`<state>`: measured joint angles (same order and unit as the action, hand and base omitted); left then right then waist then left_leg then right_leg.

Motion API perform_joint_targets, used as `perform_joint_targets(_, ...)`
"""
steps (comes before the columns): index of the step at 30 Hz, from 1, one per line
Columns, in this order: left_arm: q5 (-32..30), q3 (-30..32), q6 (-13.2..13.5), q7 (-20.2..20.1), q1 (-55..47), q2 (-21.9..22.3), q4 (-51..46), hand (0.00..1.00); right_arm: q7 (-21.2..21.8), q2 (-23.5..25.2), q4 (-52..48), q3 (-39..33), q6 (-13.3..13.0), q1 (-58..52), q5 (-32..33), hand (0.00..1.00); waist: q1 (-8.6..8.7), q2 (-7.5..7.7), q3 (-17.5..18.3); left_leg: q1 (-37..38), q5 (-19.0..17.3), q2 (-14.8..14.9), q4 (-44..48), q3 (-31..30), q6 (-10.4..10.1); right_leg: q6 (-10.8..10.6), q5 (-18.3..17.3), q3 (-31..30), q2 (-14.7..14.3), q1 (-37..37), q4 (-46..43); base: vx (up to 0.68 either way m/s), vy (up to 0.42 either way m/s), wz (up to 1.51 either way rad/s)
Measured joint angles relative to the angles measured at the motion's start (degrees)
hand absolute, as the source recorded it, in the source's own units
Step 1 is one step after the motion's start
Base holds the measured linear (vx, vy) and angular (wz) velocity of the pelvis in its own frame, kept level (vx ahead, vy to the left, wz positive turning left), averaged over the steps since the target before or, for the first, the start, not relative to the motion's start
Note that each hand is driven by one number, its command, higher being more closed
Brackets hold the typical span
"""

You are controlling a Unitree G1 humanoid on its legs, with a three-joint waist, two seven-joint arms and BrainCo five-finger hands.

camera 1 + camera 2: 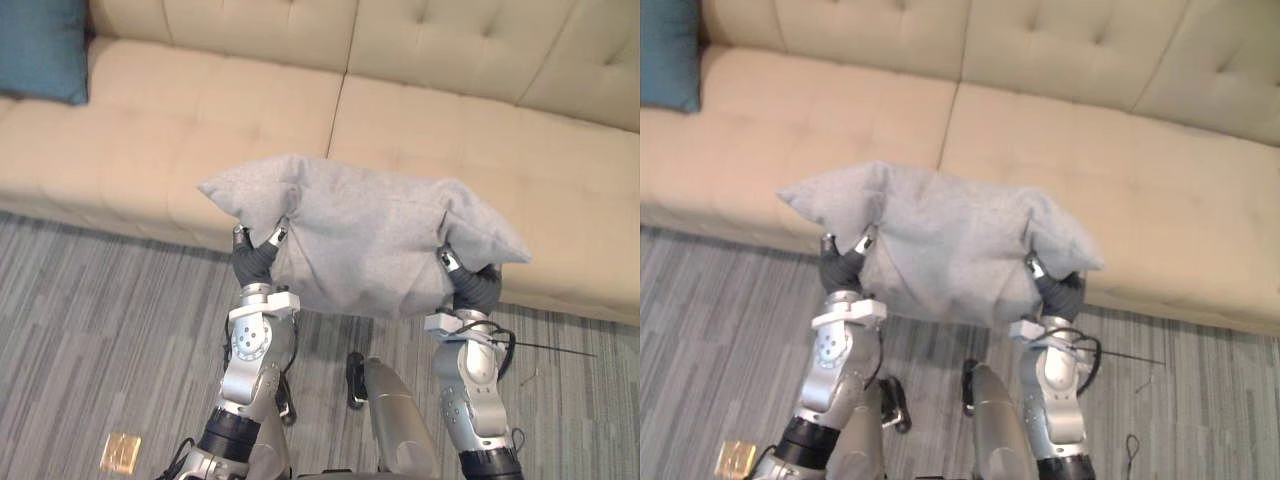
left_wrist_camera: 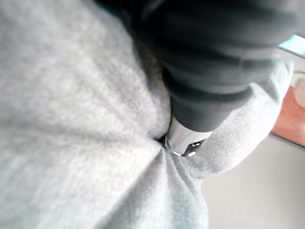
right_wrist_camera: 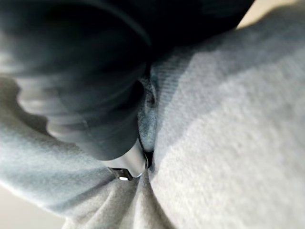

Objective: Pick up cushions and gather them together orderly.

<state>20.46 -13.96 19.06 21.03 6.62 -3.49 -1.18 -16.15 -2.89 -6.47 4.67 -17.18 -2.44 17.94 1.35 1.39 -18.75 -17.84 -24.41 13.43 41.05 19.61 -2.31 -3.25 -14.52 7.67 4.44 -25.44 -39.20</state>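
Observation:
A large grey cushion (image 1: 370, 240) hangs in the air between my two hands, just in front of the beige sofa's seat edge. My left hand (image 1: 254, 262) pinches the cushion's lower left side, and in the left wrist view the cloth (image 2: 71, 119) bunches into folds around a finger. My right hand (image 1: 474, 286) grips the lower right side, with its finger sunk into a crease of the grey cloth (image 3: 228, 119). A blue cushion (image 1: 40, 45) rests on the sofa seat at the far left.
The beige tufted sofa (image 1: 450, 130) spans the whole far side, with bare seat between the blue cushion and its right end. Grey striped carpet (image 1: 100, 330) covers the floor in front. A small yellowish square (image 1: 120, 452) lies on the carpet at lower left.

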Motion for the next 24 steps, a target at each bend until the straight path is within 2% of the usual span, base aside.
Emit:
perform_joint_targets(1,0.0,-0.3,0.2,0.0,-0.8,-0.5,0.4,1.0,0.4,-0.2,1.6,0.0,0.0,0.2,0.0,1.0,0.08,0.0,0.8,1.1,0.2,-0.3,-1.6,0.3,0.3,-0.2,0.8,1.5,0.7,0.3,0.5,0.06,-0.006,-0.5)
perform_joint_targets(2,0.0,-0.9,0.2,-0.2,-1.6,-1.3,1.2,1.0,0.7,-0.8,4.2,0.0,0.0,0.3,-0.2,1.0,0.24,-0.01,1.6,3.3,0.9,-1.0,-4.7,0.2,1.5,0.3,2.0,4.1,1.4,0.3,0.7,0.09,-0.017,-0.39)
perform_joint_targets(4,0.1,-2.0,0.2,-0.6,-2.6,-2.6,3.2,1.0,1.6,-2.6,7.7,0.0,0.6,0.1,-0.6,1.0,0.96,-0.22,2.4,7.4,1.8,-2.0,-10.2,0.1,1.4,1.1,2.4,4.7,1.7,0.8,5.3,0.17,-0.047,-0.29)
perform_joint_targets(5,0.1,-2.3,0.2,-1.3,-3.1,-2.7,4.2,1.0,2.3,-3.7,9.0,0.0,1.2,-0.1,-0.6,1.0,1.86,-0.68,2.7,9.8,2.7,-2.4,-13.3,-0.7,0.6,1.2,4.3,4.1,1.8,0.8,10.2,0.27,-0.103,-0.07)
perform_joint_targets(7,0.9,-3.9,0.1,-2.3,-3.2,-3.3,6.7,1.0,2.5,-4.5,10.2,-0.4,1.6,-1.6,-0.6,1.0,2.94,-0.41,4.0,12.3,3.6,-3.8,-16.6,-4.1,-1.9,-0.2,12.5,1.2,1.7,2.6,22.1,0.29,-0.128,0.13)
perform_joint_targets(8,1.3,-5.2,0.0,-2.9,-3.4,-3.4,8.6,1.0,2.6,-4.7,10.5,-0.9,1.9,-2.9,-0.6,1.0,3.05,-1.35,4.3,14.0,2.8,-2.7,-16.9,-6.0,-4.1,3.2,16.4,1.0,0.4,3.4,21.1,0.34,-0.158,0.0)
perform_joint_targets(9,1.4,-6.0,-0.7,-3.3,-3.9,-3.6,9.5,1.0,2.6,-5.1,10.6,-1.5,2.3,-3.7,-0.6,1.0,2.74,-2.25,4.9,14.8,3.6,-1.8,-18.0,-7.2,-5.4,3.7,14.3,1.4,-0.5,3.0,18.4,0.45,-0.196,-0.05)
perform_joint_targets(10,1.4,-6.4,-1.4,-4.2,-4.4,-3.5,10.2,1.0,2.6,-5.1,10.6,-2.4,2.5,-4.5,-0.6,1.0,3.23,-2.56,5.2,15.8,4.9,-1.7,-17.4,-8.8,-6.6,4.6,11.4,1.9,-0.7,2.7,15.3,0.38,-0.156,-0.04)
perform_joint_targets(11,1.5,-6.7,-1.8,-4.6,-5.0,-3.3,10.6,1.0,2.6,-5.4,10.4,-2.6,2.5,-5.1,-0.6,1.0,3.77,-2.91,5.5,15.1,5.3,-1.1,-14.9,-9.8,-6.8,5.3,10.2,2.8,-0.8,3.0,14.3,0.4,-0.158,0.14)
perform_joint_targets(12,1.8,-7.2,-2.2,-5.2,-5.4,-2.5,11.6,1.0,2.6,-5.7,9.7,-3.1,2.7,-6.4,-0.6,1.0,4.28,-3.35,5.8,12.5,7.1,0.5,-7.5,-11.0,-6.9,6.2,8.6,3.9,-1.4,4.9,14.2,0.32,-0.127,0.15)
perform_joint_targets(13,2.0,-7.3,-2.5,-5.5,-5.6,-2.1,12.0,1.0,2.7,-5.8,9.3,-3.4,2.8,-7.1,-0.6,1.0,4.25,-3.35,5.8,11.3,8.9,1.3,-3.4,-11.2,-6.6,6.4,8.2,4.3,-1.7,6.1,14.3,0.38,-0.141,0.15)
perform_joint_targets(14,2.2,-7.3,-3.3,-6.3,-6.5,-1.4,11.9,1.0,2.7,-5.8,6.8,-3.9,3.6,-9.3,-0.6,1.0,3.86,-3.37,5.8,8.5,13.2,3.3,5.6,-10.9,-4.9,7.3,7.3,4.7,-2.3,9.7,15.4,0.36,-0.097,0.0)
perform_joint_targets(15,2.2,-7.3,-3.3,-6.9,-7.6,-0.8,11.3,1.0,2.7,-5.7,3.4,-4.0,3.6,-11.7,-0.5,1.0,2.95,-3.44,5.8,6.7,13.3,4.8,12.3,-10.4,-4.5,7.7,6.6,4.7,-2.5,12.9,16.3,0.38,-0.073,-0.02)
perform_joint_targets(17,2.2,-7.4,-3.3,-7.6,-8.6,-0.4,9.8,1.0,2.7,-5.4,-1.1,-4.1,3.5,-14.0,-0.5,1.0,1.91,-3.25,6.4,3.6,12.8,5.4,15.4,-9.0,-3.6,7.4,5.9,4.6,-2.1,16.0,18.2,0.27,-0.007,-0.04)
perform_joint_targets(18,2.3,-7.4,-3.3,-7.7,-8.7,-0.2,8.7,1.0,2.7,-5.4,-2.4,-4.4,3.2,-13.9,-0.5,1.0,1.46,-3.26,6.6,1.6,11.7,5.2,13.3,-8.9,-2.3,7.1,5.4,4.7,-1.7,16.8,19.2,0.15,0.042,0.02)
perform_joint_targets(20,2.3,-7.4,-3.3,-7.7,-8.7,0.0,8.1,1.0,2.6,-5.1,-2.5,-4.6,3.2,-13.2,-0.5,1.0,0.73,-3.2,6.8,0.5,10.3,4.0,4.4,-9.6,-2.1,6.6,5.1,4.6,-1.0,17.8,19.7,0.09,0.129,0.06)
perform_joint_targets(21,2.3,-7.4,-3.3,-7.7,-8.7,0.0,8.0,1.0,2.6,-5.0,-2.2,-4.6,3.1,-13.1,-0.5,1.0,0.49,-3.29,7.3,1.0,10.5,1.6,-4.5,-12.2,-2.2,5.7,4.8,4.7,-0.4,17.8,19.5,0.07,0.182,0.09)
perform_joint_targets(22,2.3,-7.4,-3.3,-7.7,-8.8,0.0,8.0,1.0,2.6,-5.1,-1.5,-4.6,3.0,-12.8,-0.5,1.0,0.45,-3.64,7.7,1.5,11.6,-0.1,-9.6,-14.3,-2.7,4.9,4.7,4.6,-0.5,17.8,19.4,0.07,0.224,-0.09)
perform_joint_targets(23,2.3,-7.4,-3.3,-7.7,-9.1,0.0,8.0,1.0,2.6,-5.7,0.3,-4.7,3.0,-11.6,-0.5,1.0,-0.07,-5.14,8.5,3.4,16.3,-1.7,-18.7,-18.6,-5.3,3.5,4.4,3.3,-1.7,17.5,19.2,0.08,0.222,-0.31)
perform_joint_targets(24,2.3,-7.5,-3.4,-7.7,-9.2,-1.7,8.7,1.0,2.7,-4.2,3.9,-4.6,3.5,-10.3,-0.6,1.0,-0.61,-3.27,9.1,4.8,16.9,-3.0,-20.0,-17.5,-6.1,2.1,4.4,0.9,-1.0,17.7,19.3,0.09,0.199,-0.32)
